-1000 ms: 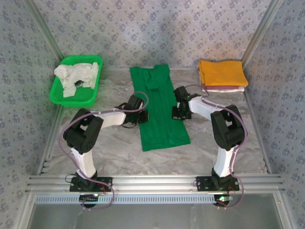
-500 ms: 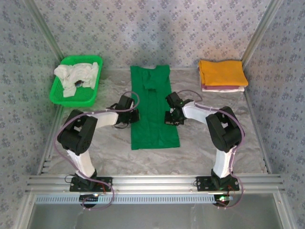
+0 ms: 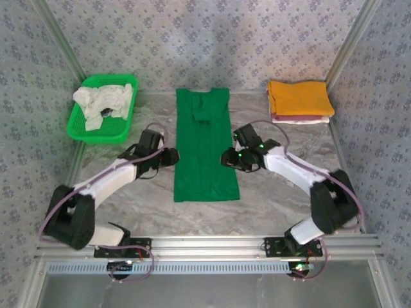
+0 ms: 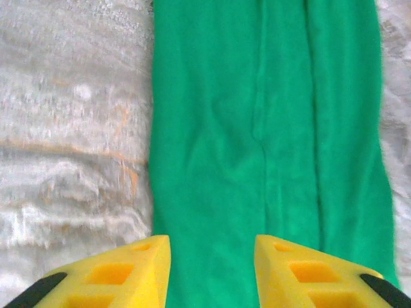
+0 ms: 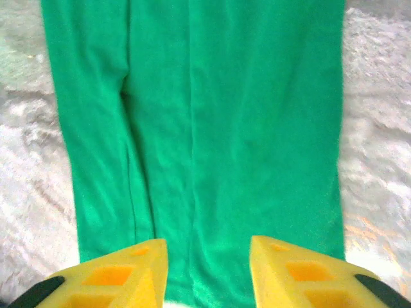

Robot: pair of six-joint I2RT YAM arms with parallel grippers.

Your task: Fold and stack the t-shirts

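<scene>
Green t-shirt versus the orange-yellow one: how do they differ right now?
The green t-shirt lies as a long narrow strip; the orange-yellow t-shirt is folded into a compact rectangle. The green t-shirt rests directly on the table at centre; the orange-yellow t-shirt tops a stack of pale shirts at the far right. Both lie flat.

1. The whole table [image 3: 276, 205] is being viewed by the top external camera from above and behind the arm bases, from well back.
2. The green t-shirt [image 4: 270, 128] is being looked down on at close range by the left wrist camera, past the left gripper [image 4: 212, 245].
3. The green t-shirt is being framed just as closely by the right wrist camera, past the right gripper [image 5: 207, 245].
4. The green t-shirt and the table beside it are being shared by all three views.
</scene>
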